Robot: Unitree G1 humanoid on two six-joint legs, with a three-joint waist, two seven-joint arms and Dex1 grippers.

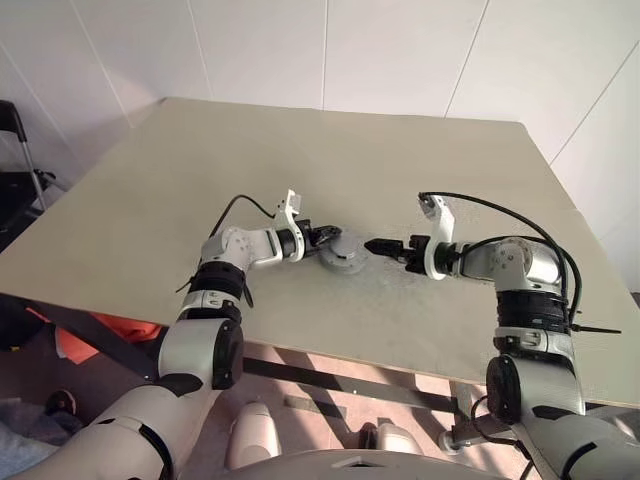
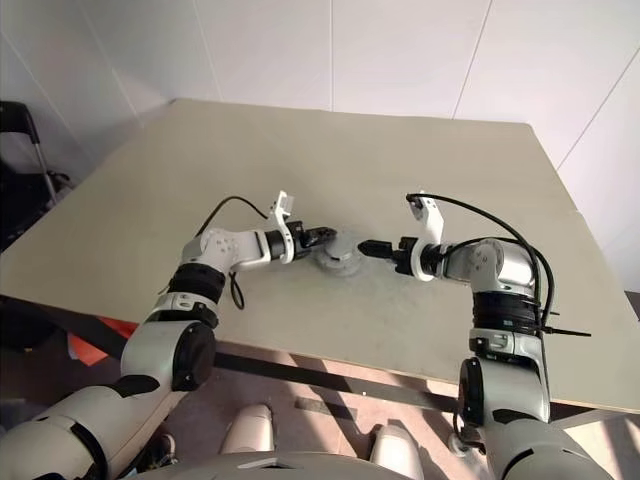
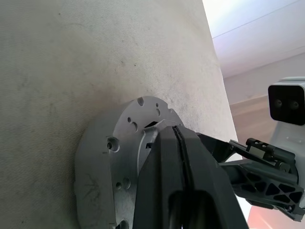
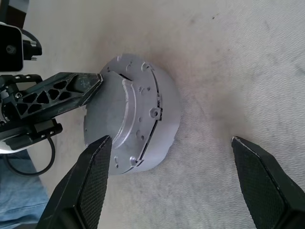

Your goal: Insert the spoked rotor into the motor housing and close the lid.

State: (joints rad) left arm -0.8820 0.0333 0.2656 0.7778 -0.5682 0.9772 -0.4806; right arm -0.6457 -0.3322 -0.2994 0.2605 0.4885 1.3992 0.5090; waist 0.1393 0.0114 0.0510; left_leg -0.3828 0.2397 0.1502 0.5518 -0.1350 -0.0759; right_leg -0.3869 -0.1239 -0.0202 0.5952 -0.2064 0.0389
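Observation:
The motor housing [image 4: 167, 125] stands in the middle of the table, with the grey lid [image 4: 143, 102] lying on top of it; the pair shows as one grey round piece [image 1: 343, 257] between my two arms. The spoked rotor is hidden. My left gripper [image 1: 328, 237] is shut, empty, its tips resting on the lid's top face [image 3: 125, 130]. My right gripper [image 1: 374, 246] is open just to the right of the housing, level with it. Its fingers [image 4: 93, 183] stand wide and touch nothing.
The beige table [image 1: 300, 150] stretches well beyond the housing on all sides, with its near edge close below my arms. A white wall stands behind it. A dark frame [image 1: 15, 160] stands off the table's left side.

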